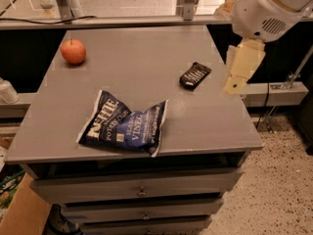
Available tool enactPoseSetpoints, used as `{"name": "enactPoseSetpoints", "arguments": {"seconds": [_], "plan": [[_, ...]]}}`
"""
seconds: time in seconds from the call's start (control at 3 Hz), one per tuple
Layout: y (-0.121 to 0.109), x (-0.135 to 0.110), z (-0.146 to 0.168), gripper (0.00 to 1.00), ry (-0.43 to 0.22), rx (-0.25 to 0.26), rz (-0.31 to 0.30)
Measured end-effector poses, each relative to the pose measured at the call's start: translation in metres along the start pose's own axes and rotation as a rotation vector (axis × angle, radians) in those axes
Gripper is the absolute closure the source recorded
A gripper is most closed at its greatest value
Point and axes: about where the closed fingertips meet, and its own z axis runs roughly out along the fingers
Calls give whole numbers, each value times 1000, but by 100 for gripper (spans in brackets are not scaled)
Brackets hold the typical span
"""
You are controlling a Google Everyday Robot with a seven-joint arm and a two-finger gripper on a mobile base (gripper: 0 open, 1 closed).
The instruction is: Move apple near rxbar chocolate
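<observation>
Grey cabinet top with drawers below, speckled floor to the right, and a cardboard box at bottom left.

The apple sits stem up near the far left corner and nothing touches it. The chocolate bar lies flat and angled toward the right side of the top, well apart from the apple. A crumpled blue chip bag lies near the front edge, off the straight line between the two. It is probably a distractor, not a task thing.

The arm comes in from the upper right as a big white housing. The gripper hangs below it as a tan piece, just off the right edge of the top, near the bar and far from the apple. It holds nothing, and open or closed cannot be told from this angle.

Judgement: the task is not started. The apple is untouched at its corner, and the gripper is on the wrong side for a grasp, so a reach across the whole top comes first. The path passes over or close to the bar — knocking it would shift the target. The apple is round and may roll if nudged off-centre, so a grasp from above looks safest. There is bare surface beside the bar on its left for the drop.
</observation>
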Motion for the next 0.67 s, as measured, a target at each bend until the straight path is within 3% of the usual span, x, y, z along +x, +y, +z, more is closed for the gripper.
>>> {"name": "enactPoseSetpoints", "arguments": {"seconds": [0.67], "plan": [[-31, -93, 38, 0, -178, 60, -122]]}}
